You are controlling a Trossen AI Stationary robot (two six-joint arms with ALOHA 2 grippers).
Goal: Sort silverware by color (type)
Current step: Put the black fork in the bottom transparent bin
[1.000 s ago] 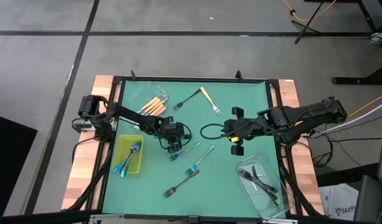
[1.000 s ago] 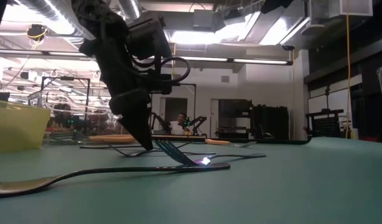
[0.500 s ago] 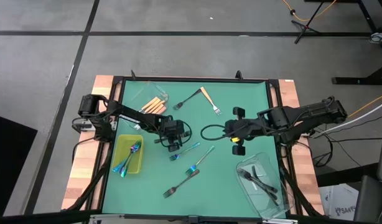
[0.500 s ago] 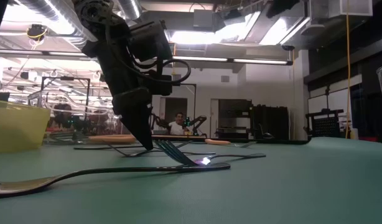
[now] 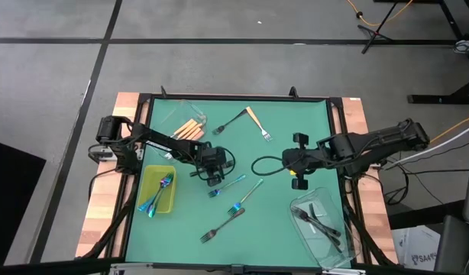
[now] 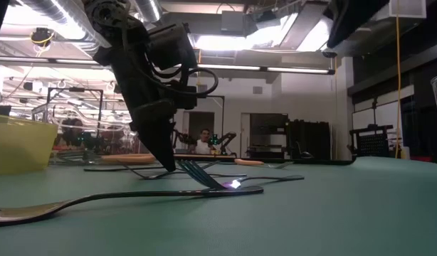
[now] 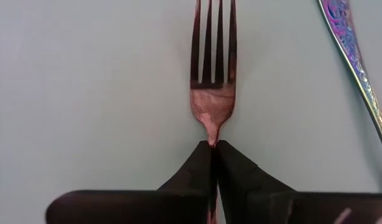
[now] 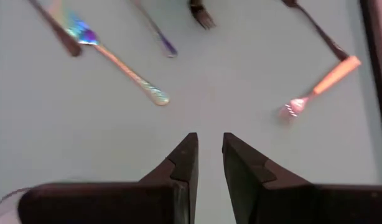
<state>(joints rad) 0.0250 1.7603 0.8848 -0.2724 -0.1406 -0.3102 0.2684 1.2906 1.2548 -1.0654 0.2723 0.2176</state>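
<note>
Nearest in the low view a dark fork [image 6: 126,198] lies flat on the mat [image 5: 295,229], handle running toward the left gripper [image 6: 165,165]. Just behind it an iridescent fork [image 7: 213,81] rests with its tines clear of the left gripper, bowl glinting pink; its handle lies free on the mat, and the fingers [image 7: 188,174] are pinched tight on the neck of a dark coppery fork. A second iridescent fork [image 7: 359,74] lies just beside it, cut off at the edge. Right of the left gripper, the right gripper [image 5: 297,160] hovers, jaws a narrow gap apart, empty. Farther off lies an orange fork [image 8: 321,84].
</note>
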